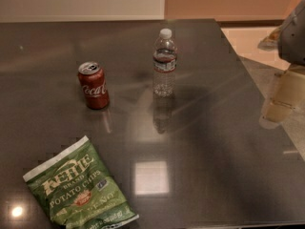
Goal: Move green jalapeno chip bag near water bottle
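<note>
The green jalapeno chip bag [78, 187] lies flat on the dark table [214, 151] at the front left, its white top edge pointing up-left. The water bottle [165, 63] stands upright near the table's far middle, clear with a white cap. My gripper [284, 97] hangs at the right edge of the view, over the table's right side, far from both the bag and the bottle. It holds nothing.
A red Coca-Cola can [94, 85] stands upright left of the bottle. The table's right edge runs diagonally from the back middle to the front right, with pale floor [248, 39] beyond it. A wall stands behind the table.
</note>
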`<act>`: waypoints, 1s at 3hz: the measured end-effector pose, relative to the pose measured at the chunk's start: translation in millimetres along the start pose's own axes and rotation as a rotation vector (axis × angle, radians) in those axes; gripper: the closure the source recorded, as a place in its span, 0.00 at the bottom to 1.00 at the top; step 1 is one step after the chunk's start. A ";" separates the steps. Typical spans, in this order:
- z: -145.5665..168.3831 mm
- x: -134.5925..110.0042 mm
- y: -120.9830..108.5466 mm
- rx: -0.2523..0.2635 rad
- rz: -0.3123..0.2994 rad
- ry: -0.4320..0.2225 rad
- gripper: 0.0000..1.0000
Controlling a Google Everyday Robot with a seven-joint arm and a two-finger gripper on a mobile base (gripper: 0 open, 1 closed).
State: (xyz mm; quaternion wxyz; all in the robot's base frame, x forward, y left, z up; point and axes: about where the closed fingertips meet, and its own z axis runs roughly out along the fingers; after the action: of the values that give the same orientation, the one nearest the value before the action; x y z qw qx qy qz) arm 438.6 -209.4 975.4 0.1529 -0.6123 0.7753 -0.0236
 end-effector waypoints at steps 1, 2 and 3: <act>13.9 -34.4 14.8 -0.101 -0.078 -0.041 0.00; 30.7 -69.4 38.7 -0.190 -0.137 -0.093 0.00; 45.9 -99.4 72.5 -0.249 -0.187 -0.133 0.00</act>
State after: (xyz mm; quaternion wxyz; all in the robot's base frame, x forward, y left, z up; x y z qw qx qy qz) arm 402.8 -89.3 936.2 0.1237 -0.6963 0.7001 0.0992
